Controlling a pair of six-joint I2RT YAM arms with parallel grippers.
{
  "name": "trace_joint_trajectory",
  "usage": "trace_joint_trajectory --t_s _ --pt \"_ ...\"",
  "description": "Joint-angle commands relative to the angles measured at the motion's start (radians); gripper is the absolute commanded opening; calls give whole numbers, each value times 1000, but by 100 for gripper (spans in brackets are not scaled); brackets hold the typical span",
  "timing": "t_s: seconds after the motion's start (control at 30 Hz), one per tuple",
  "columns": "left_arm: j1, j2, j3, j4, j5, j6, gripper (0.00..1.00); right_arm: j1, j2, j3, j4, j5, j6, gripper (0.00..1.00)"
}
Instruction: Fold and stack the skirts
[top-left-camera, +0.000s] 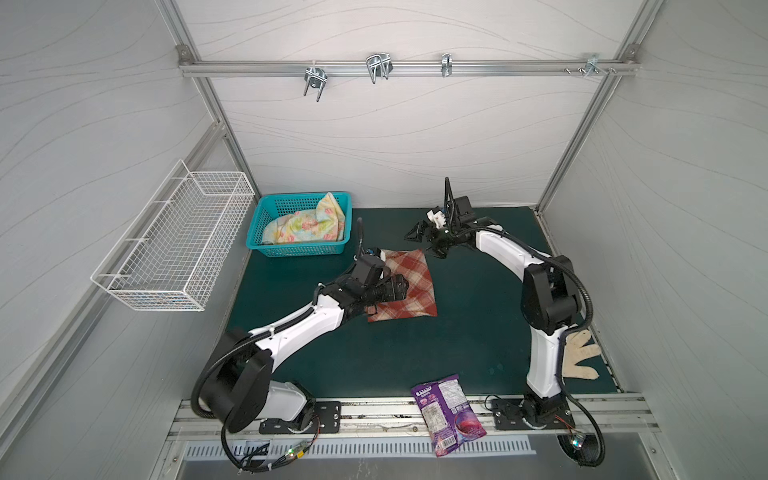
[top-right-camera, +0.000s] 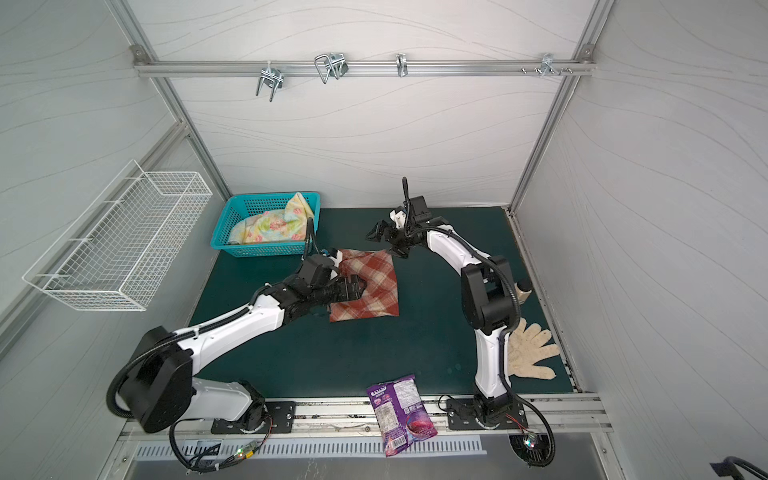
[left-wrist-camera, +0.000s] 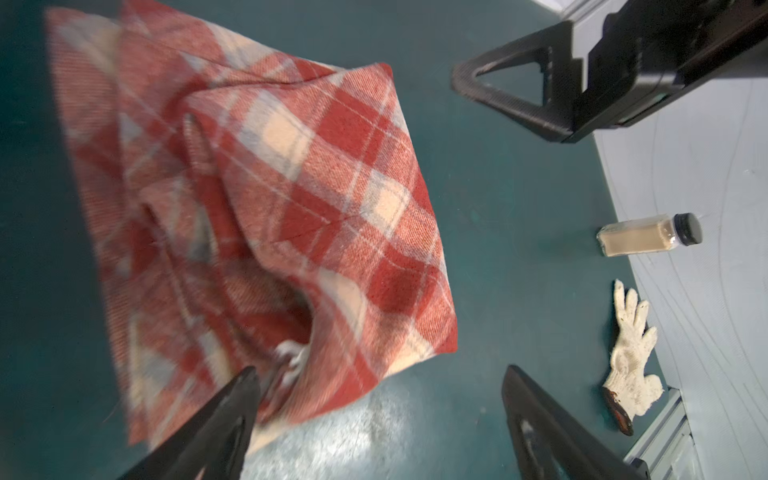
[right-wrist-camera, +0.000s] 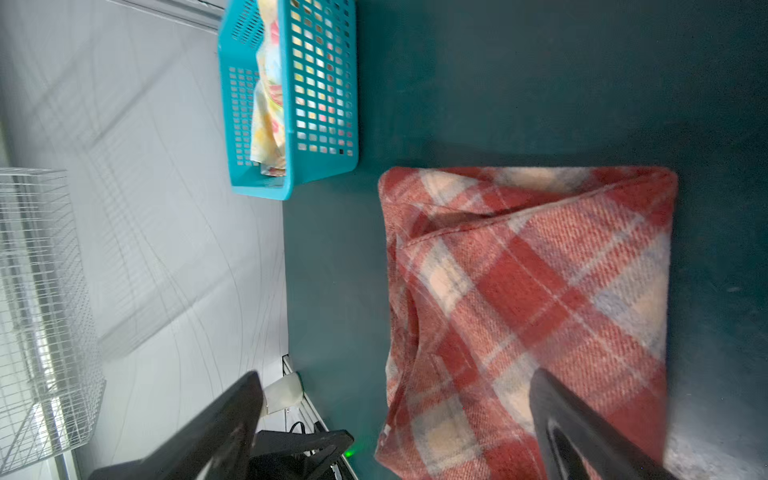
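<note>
The red and cream plaid skirt (top-left-camera: 409, 286) lies in the middle of the green mat (top-left-camera: 457, 345). It is folded over into a shape close to a square. The fold is not neat, and the left wrist view shows the top layer puffed up with a gap under it. I think this skirt is nearly done but may need a pat to lie flat.

The left gripper (left-wrist-camera: 380, 374) is low over the near edge of the plaid skirt. Its fingers (left-wrist-camera: 243, 399) are wide apart and hold nothing. One finger tip is right at the cloth edge.

The right gripper (top-left-camera: 424, 243) hangs just beside the far corner of the same skirt. Its fingers are wide apart too, and they are empty.

The flower skirt (top-left-camera: 307, 224) is still bunched up inside the blue basket (top-left-camera: 299, 250) at the back of the mat. It is not folded at all.

So about half the job is left, I think. The flower skirt must come out, get folded, and the two skirts must go in one pile.
</note>
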Motion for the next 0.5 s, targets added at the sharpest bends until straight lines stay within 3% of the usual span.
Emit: trace_joint_trajectory --t_s 0.0,0.23,0.47 --pt "20 71 70 -25 64 33 91 -6 11 -4 -33 -30 -24 99" --pt "79 177 89 -5 136 31 86 -11 8 -21 -23 -37 -29 99" --pt "81 225 78 10 189 35 77 -11 39 -3 -10 -50 -25 99"
